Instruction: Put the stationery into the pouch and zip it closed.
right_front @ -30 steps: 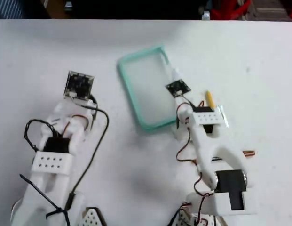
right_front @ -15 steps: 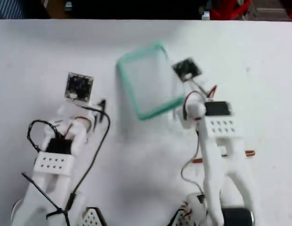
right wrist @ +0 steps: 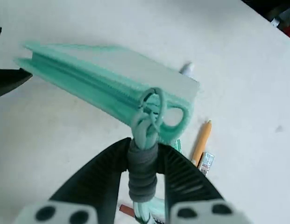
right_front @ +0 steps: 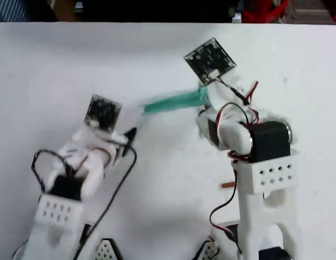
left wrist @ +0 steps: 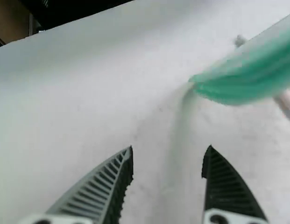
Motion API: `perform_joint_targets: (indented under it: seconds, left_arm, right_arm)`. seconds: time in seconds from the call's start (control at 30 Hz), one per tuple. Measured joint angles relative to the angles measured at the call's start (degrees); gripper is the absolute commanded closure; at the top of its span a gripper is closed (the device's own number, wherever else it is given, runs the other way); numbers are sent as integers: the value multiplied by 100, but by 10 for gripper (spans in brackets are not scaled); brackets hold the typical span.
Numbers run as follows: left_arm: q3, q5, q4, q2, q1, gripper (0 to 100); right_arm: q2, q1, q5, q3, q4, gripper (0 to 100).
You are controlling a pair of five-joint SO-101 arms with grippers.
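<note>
High view blurs the pouch (right_front: 173, 102) into a teal streak. My right arm's camera board (right_front: 210, 58) and wrist cover the fingers of my right gripper, so the grasp cannot be read there. The right wrist view shows it: my right gripper (right wrist: 144, 156) is clamped on the grey-green cord loop (right wrist: 143, 175) at the pouch's right end, just behind the ring pull (right wrist: 153, 106) of the zip. I cannot tell whether the zip is drawn along its length. The inside is hidden, so I cannot say if anything is in it.

The pouch is mint green with a pale frosted side panel. It stands on its long edge, running leftward from my right gripper across the middle of the white table (right_front: 59, 59). Whether its left end touches the table is unclear.

Outside the pouch, on the table beside its gripped end, lie an orange pencil (right wrist: 201, 140) and, just beside it, a small wrapped piece (right wrist: 206, 162). A white tip (right wrist: 187, 69) pokes out from behind the pouch, the rest hidden. A red piece (right_front: 228, 185) near my right arm is too small to name.

My left gripper (left wrist: 167, 175) holds nothing, jaws spread wide, low over bare table just near of the pouch's left end.
</note>
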Motion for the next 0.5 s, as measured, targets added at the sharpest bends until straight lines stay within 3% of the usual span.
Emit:
perform_joint_targets:
  seconds: [0.3,0.5]
  left_arm:
    - [791,0,844,-3455,431,751]
    - [809,0,879,-3640,440,751]
  right_arm:
    - [308,-70,0,-1073,457,981]
    - [316,-475,281,-1371,475,981]
